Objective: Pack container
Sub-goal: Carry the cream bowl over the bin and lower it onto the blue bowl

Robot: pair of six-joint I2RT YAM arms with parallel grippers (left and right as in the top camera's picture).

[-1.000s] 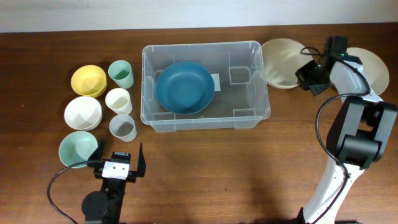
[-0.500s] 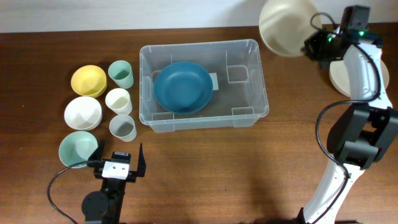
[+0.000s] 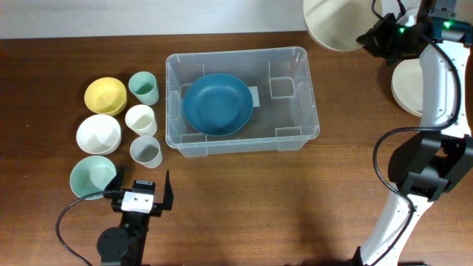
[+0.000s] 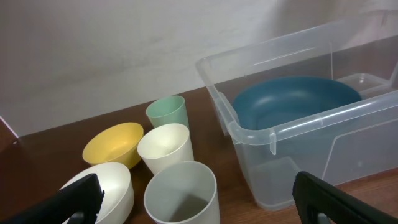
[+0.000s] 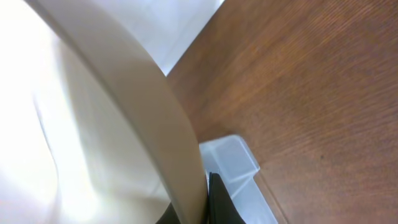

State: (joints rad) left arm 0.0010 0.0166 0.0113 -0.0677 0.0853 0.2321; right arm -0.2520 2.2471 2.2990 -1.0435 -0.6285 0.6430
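Lifted off the table since a second ago, the cream dish (image 3: 334, 22) now hangs high at the far edge. The right claw (image 3: 367, 35) pinches its rim with jaws closed tight (in the right wrist view the rim runs straight into the dark fingers). That edge hold looks chosen so the dish can be swung across and lowered flat.

The container (image 3: 238, 53) sits on the table below that claw, to its left and nearer the robot, well apart from it. A blue dish (image 3: 219, 103) already lies in its left half. The right half is bare, and I judge the cream dish is bound for the container.

The left claw (image 3: 143, 186) hangs still above the table, jaws spread wide with nothing between them. The container is ahead of it and to its right. Ahead and left of that claw wait cups and bowls, the grey cup (image 3: 146, 152) nearest. A second cream dish (image 3: 406, 87) lies on the table below the right claw.
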